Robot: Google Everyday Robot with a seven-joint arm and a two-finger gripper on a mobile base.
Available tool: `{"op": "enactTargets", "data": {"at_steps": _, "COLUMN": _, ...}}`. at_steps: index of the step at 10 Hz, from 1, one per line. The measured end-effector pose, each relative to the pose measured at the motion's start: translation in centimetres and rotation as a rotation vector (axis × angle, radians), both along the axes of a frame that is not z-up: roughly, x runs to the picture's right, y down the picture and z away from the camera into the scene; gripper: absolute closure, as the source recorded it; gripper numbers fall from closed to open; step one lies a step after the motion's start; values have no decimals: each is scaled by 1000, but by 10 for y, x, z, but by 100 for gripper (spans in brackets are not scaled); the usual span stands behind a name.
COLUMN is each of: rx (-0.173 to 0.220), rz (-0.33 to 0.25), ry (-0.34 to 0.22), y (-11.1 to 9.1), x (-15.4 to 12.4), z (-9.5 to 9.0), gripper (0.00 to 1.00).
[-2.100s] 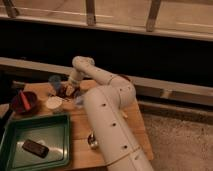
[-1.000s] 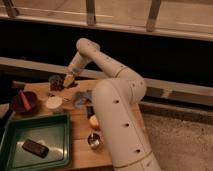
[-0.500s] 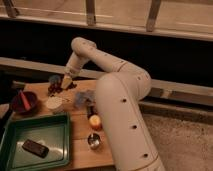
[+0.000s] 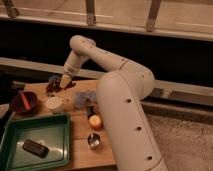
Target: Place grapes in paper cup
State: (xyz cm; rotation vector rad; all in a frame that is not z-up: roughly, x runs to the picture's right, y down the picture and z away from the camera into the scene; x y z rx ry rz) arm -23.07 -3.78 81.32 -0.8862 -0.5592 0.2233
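Claw (image 4: 64, 80) at table's far edge w/ grapes (image 4: 53, 88) (grip: can't tell); paper cup (image 4: 54, 104) just nearer.

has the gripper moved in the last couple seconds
Yes. The gripper rose, now hanging over the table's far-left end near the grapes.

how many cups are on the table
3. The paper cup sits left of centre, the metal cup near the front edge, a blue cup at the back beside the gripper. The arm may hide others.
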Motion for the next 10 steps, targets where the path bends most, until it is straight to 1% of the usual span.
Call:
{"op": "enactTargets", "data": {"at_steps": 1, "rx": -12, "rz": -10, "ry": -14, "y": 6, "x": -8, "z": -5, "gripper": 100}}
{"op": "enactTargets", "data": {"at_steps": 4, "rx": -74, "rz": -48, "ry": -46, "y": 35, "x": -32, "z": -22, "gripper": 100}}
{"op": "enactTargets", "data": {"at_steps": 5, "rx": -88, "rz": -53, "ry": -54, "y": 41, "x": -38, "z": -25, "gripper": 100}}
{"op": "enactTargets", "data": {"at_steps": 6, "rx": -112, "rz": -61, "ry": -64, "y": 49, "x": -46, "z": -28, "gripper": 98}}
{"op": "enactTargets", "data": {"at_steps": 7, "rx": -137, "rz": -62, "ry": -69, "y": 58, "x": -50, "z": -27, "gripper": 90}}
{"op": "enactTargets", "data": {"at_steps": 8, "rx": -159, "rz": -63, "ry": -64, "y": 66, "x": -50, "z": -25, "gripper": 81}}
{"op": "enactTargets", "data": {"at_steps": 9, "rx": -163, "rz": -55, "ry": -58, "y": 69, "x": -50, "z": -22, "gripper": 70}}
{"op": "enactTargets", "data": {"at_steps": 10, "rx": -161, "rz": -51, "ry": -50, "y": 68, "x": -48, "z": -19, "gripper": 61}}
